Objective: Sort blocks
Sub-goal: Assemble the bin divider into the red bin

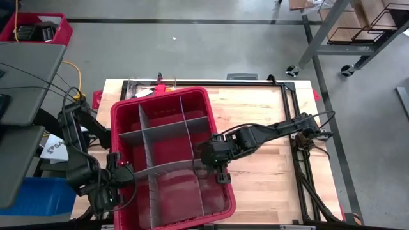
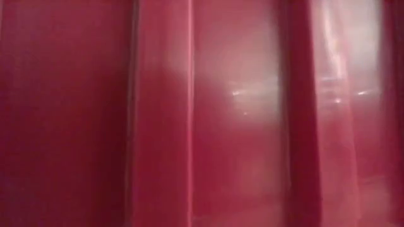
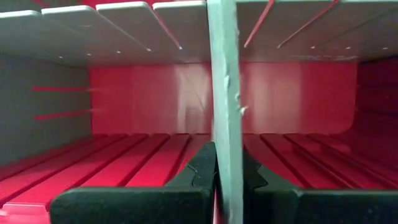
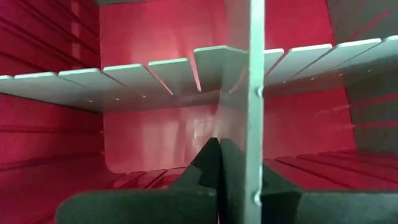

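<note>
No blocks show in any view. A large red bin point(image 1: 167, 160) stands on the wooden table, with grey slotted divider sheets standing in it. One crosswise divider point(image 1: 163, 168) spans the bin's near half, slightly bowed. My left gripper point(image 1: 124, 174) is shut on its left end and my right gripper point(image 1: 206, 160) on its right end. Each wrist view shows this sheet edge-on between that arm's fingers, with another slotted divider point(image 3: 124, 31) crossing beyond it. My left gripper pinches the crosswise divider's left end point(image 3: 227, 168) between its two fingers, one on each face. The fingers come steeply from above at the bin's left wall. The sheet stands on edge inside the bin. My right gripper pinches the same divider's right end point(image 4: 255, 174) between its two fingers, one on each face. It slants down from the table's right side, over the bin's right wall. The sheet stands on edge here too.
The bin's red wall point(image 2: 202, 113) fills the low view. Fixed dividers point(image 1: 160, 118) split the bin's far half into compartments. Bare wooden table point(image 1: 275, 166) lies to the bin's right. A black frame point(image 1: 291, 115) runs along the table's right side.
</note>
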### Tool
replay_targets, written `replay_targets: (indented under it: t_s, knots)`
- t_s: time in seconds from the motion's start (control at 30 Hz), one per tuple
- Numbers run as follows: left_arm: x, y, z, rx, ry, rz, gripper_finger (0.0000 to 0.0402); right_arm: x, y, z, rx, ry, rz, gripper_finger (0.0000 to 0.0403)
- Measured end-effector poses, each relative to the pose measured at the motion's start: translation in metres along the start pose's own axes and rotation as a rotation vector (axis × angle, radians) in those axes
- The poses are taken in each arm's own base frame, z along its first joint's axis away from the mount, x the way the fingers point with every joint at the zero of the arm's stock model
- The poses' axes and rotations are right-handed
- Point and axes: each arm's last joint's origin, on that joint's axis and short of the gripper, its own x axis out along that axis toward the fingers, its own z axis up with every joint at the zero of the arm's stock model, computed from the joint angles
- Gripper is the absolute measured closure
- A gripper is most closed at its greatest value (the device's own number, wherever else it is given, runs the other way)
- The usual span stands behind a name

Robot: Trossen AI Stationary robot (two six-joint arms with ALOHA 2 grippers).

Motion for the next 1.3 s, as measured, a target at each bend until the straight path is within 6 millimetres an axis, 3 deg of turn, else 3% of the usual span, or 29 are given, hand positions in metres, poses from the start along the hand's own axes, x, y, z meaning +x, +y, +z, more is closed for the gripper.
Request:
replay_targets:
  t_s: [0.27, 0.63, 0.77, 1.07, 1.3]
  knots:
    - [0.005, -0.003, 0.005, -0.040, 0.020, -0.005, 0.0392, 0.023, -0.002, -0.005, 0.062, 0.071, 0.040, 0.0403]
    - [-0.004, 0.002, 0.014, -0.145, 0.081, -0.071, 0.0381, 0.005, 0.000, 0.003, 0.078, 0.034, 0.047, 0.0402]
    - [-0.013, 0.008, 0.017, -0.173, 0.054, -0.120, 0.0356, 0.004, 0.000, 0.004, 0.087, 0.030, 0.051, 0.0386]
    - [-0.033, 0.024, 0.019, -0.211, 0.015, -0.254, 0.0260, 0.001, 0.005, -0.001, 0.061, 0.066, 0.090, 0.0283]
    - [-0.043, 0.038, 0.019, -0.173, -0.046, -0.288, 0.0223, -0.015, 0.000, -0.001, 0.089, 0.039, 0.112, 0.0273]
